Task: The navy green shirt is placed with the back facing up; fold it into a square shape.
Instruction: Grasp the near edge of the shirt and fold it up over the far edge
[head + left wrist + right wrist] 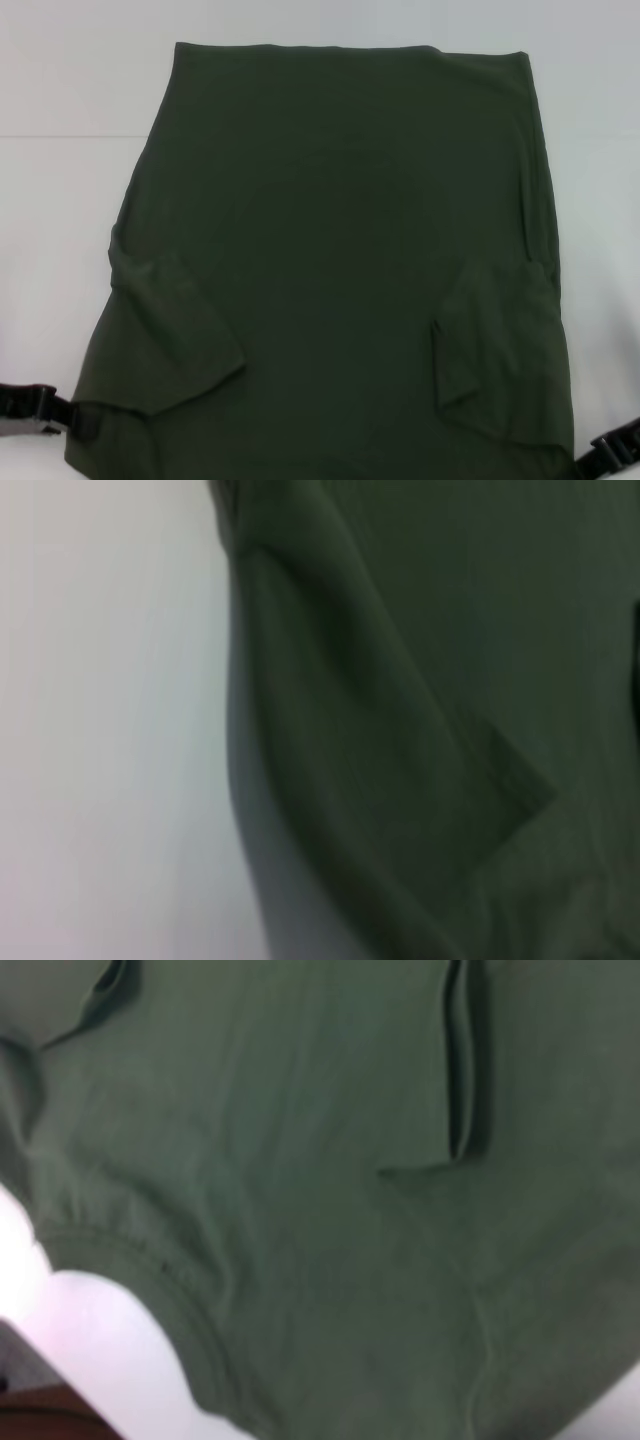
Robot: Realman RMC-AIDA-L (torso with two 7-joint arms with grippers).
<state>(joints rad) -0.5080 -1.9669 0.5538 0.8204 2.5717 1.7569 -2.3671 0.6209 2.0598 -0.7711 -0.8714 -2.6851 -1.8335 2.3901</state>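
Bright even light, washed-out white surround; both wrist views blurred.

free: white table (pixel 60 150) left, right, far | blocked: navy green shirt (pixel 330 230) (sleeves folded in)

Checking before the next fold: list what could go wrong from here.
1. Both sleeves are folded in loosely over the shirt; a lift at the near corners could let them flop back out.
2. The left gripper and right gripper could lift unevenly at the near corners, so the fold may come out skewed.
3. The shirt narrows toward its far edge, so the result may not be square.
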